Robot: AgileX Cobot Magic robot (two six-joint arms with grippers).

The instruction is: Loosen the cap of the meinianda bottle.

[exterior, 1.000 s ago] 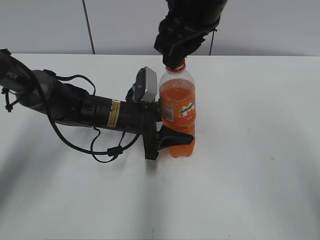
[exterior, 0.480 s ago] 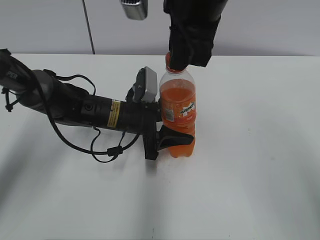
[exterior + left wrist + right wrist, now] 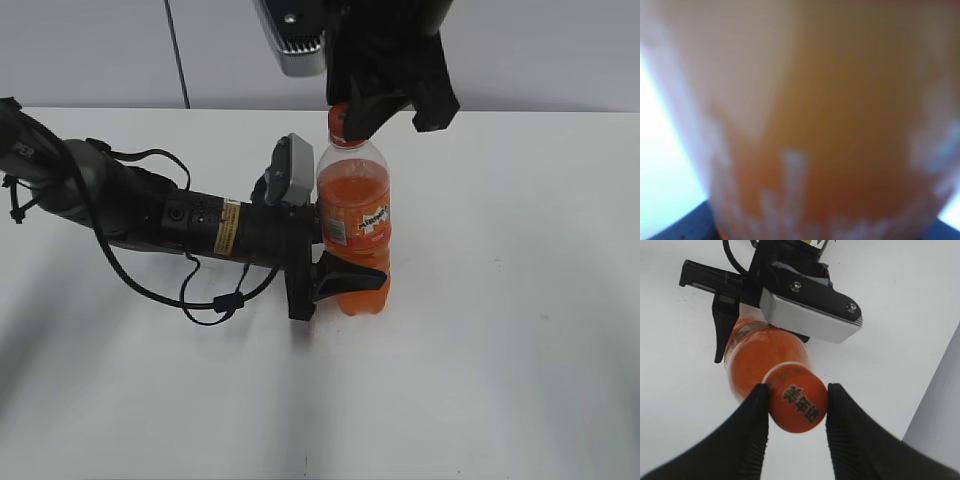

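Upright on the white table (image 3: 520, 330), the meinianda bottle (image 3: 354, 225) stands near the middle, clamped low on its body by the left gripper (image 3: 335, 278), whose arm lies flat across the table from the left. Overhead, the right gripper (image 3: 796, 405) comes down on the cap (image 3: 798, 405), its 2 ribbed black fingers (image 3: 752, 432) pressed against opposite sides. Only blurred orange fills the left wrist view.
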